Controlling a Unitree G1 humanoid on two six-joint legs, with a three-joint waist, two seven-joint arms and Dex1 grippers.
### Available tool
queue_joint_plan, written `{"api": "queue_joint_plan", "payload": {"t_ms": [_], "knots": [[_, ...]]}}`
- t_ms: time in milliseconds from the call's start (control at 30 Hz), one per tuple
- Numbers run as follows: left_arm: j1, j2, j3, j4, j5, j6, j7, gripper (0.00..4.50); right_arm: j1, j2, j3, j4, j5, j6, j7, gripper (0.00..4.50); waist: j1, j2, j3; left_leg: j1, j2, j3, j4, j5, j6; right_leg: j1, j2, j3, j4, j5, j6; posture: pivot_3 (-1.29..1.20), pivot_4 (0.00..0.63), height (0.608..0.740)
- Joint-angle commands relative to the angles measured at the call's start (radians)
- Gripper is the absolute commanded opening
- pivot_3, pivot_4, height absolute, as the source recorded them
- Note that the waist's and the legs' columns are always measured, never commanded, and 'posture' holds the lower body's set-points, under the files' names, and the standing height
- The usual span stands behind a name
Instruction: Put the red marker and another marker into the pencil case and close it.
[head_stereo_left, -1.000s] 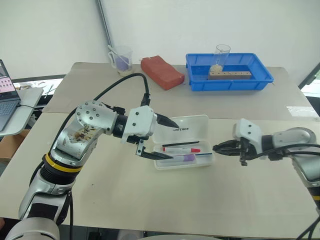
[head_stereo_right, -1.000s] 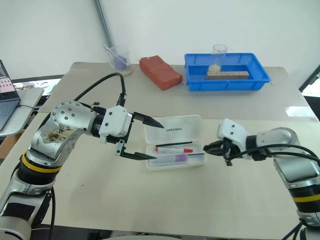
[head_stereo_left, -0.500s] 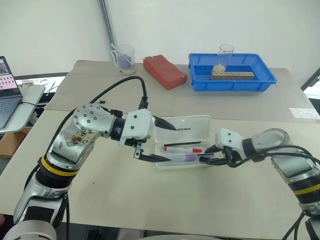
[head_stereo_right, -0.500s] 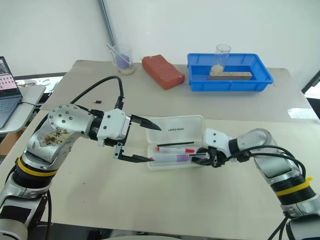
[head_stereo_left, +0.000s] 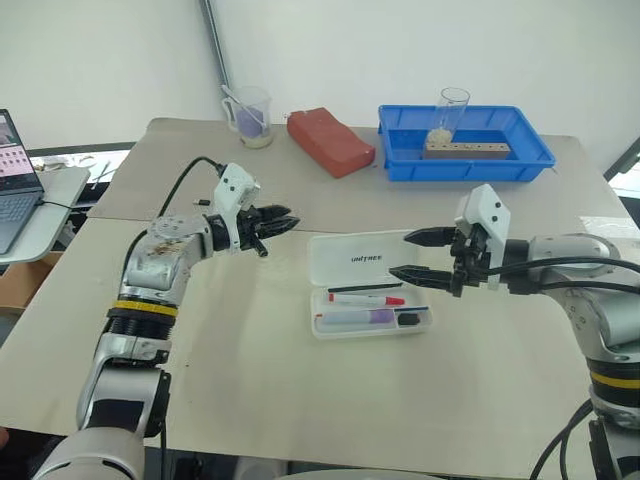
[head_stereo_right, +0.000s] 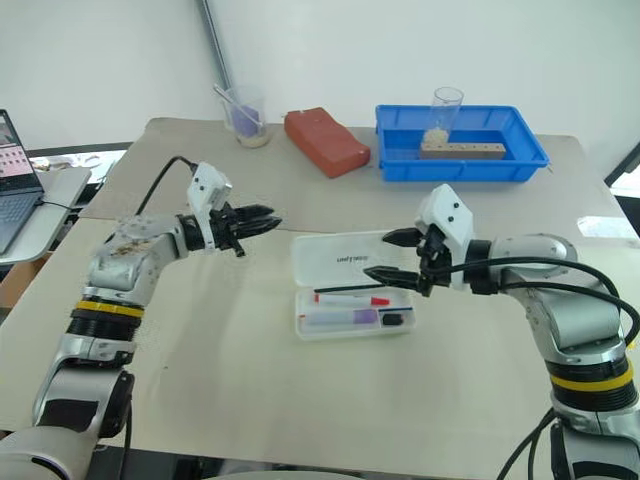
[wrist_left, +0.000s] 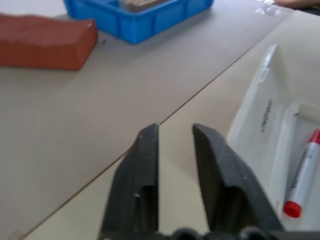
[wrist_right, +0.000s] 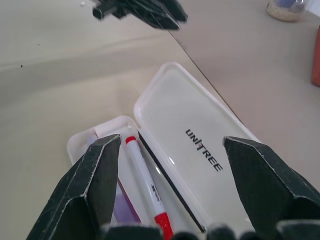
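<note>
The pencil case (head_stereo_left: 338, 250) lies open in the middle of the table, its lid laid back flat. In its base lie the red marker (head_stereo_left: 362, 298), the purple marker (head_stereo_left: 355, 317), a thin black pen and a small black object (head_stereo_left: 408, 320). My right gripper (head_stereo_left: 402, 254) hovers open well above the case, with nothing between its fingers. The left gripper (head_stereo_left: 275, 222) is nearly shut and empty, above the table to the left of the case and apart from it.
At the back stand a blue tray (head_stereo_left: 520, 160) holding a glass and a wooden block, a red brick-shaped object (head_stereo_left: 325, 143) and a plastic cup (head_stereo_left: 248, 115). A laptop (head_stereo_left: 15, 180) sits on a side table at far left.
My left gripper drew back from the case to the left and nearly shut. The right gripper rose out of the case's right end and opened wider, and a small black object now lies there.
</note>
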Motion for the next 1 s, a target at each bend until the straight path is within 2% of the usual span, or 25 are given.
{"api": "queue_joint_plan", "payload": {"t_ms": [33,267,367,500,633,767,900,1000], "knots": [[-0.057,-0.037,-0.007,0.065,0.015,-0.020,-0.015,0.16,-0.037,0.004,-0.035,-0.060,0.037,0.036,-0.056,3.62,0.000,0.000,0.000,0.000,0.000,0.000,0.000,0.000,0.000,0.000,0.000,0.000,0.000,0.000,0.000,0.00,0.150,0.740],[-0.112,-0.102,-0.060,0.121,0.025,-0.006,-0.111,0.16,-0.064,-0.001,-0.040,-0.065,0.061,0.055,-0.100,3.62,-0.003,0.000,0.000,-0.002,0.000,0.000,-0.001,0.000,0.000,-0.002,0.000,0.000,0.000,0.000,0.000,0.00,0.150,0.740],[-0.109,-0.087,-0.088,0.043,-0.008,0.061,-0.214,0.16,-0.080,-0.013,-0.051,-0.064,0.077,0.062,-0.104,3.62,-0.009,0.000,0.000,-0.002,0.000,0.000,-0.002,0.000,0.000,-0.004,0.001,0.001,0.001,0.000,0.000,0.00,0.150,0.740],[-0.042,-0.023,-0.185,-0.151,-0.015,0.132,-0.346,0.16,-0.091,-0.054,-0.047,-0.073,0.105,0.082,-0.078,3.62,-0.012,0.001,-0.001,-0.007,0.000,0.000,-0.001,0.000,0.000,-0.008,0.001,0.001,0.002,0.000,0.000,0.00,0.150,0.740],[0.051,0.035,-0.319,-0.279,0.079,0.019,-0.402,0.16,-0.041,-0.154,-0.005,-0.104,0.123,0.091,0.009,3.62,-0.011,0.005,-0.003,-0.007,0.000,0.000,-0.001,0.000,0.000,-0.008,0.001,0.001,0.002,0.000,0.000,0.00,0.150,0.740],[0.101,0.031,-0.402,-0.248,0.194,-0.137,-0.368,0.16,0.080,-0.243,0.082,-0.119,0.023,-0.015,0.061,3.62,-0.007,0.003,-0.003,-0.006,0.000,0.000,0.000,0.000,0.000,-0.007,0.000,0.001,0.000,0.000,-0.001,0.00,0.150,0.740],[0.106,0.015,-0.445,-0.143,0.303,-0.311,-0.316,0.16,0.094,-0.191,0.103,-0.072,-0.004,-0.045,0.022,3.62,-0.008,0.003,-0.004,-0.006,-0.001,0.000,0.001,0.000,0.000,-0.007,0.000,0.002,0.000,0.001,-0.001,0.00,0.150,0.740],[0.085,-0.002,-0.412,-0.107,0.300,-0.356,-0.297,0.16,0.092,-0.168,0.103,-0.041,-0.023,-0.067,0.015,3.62,-0.007,0.003,-0.005,-0.005,-0.001,-0.001,0.001,0.000,0.000,-0.008,-0.001,0.002,-0.001,0.001,0.000,0.00,0.150,0.740]]}}
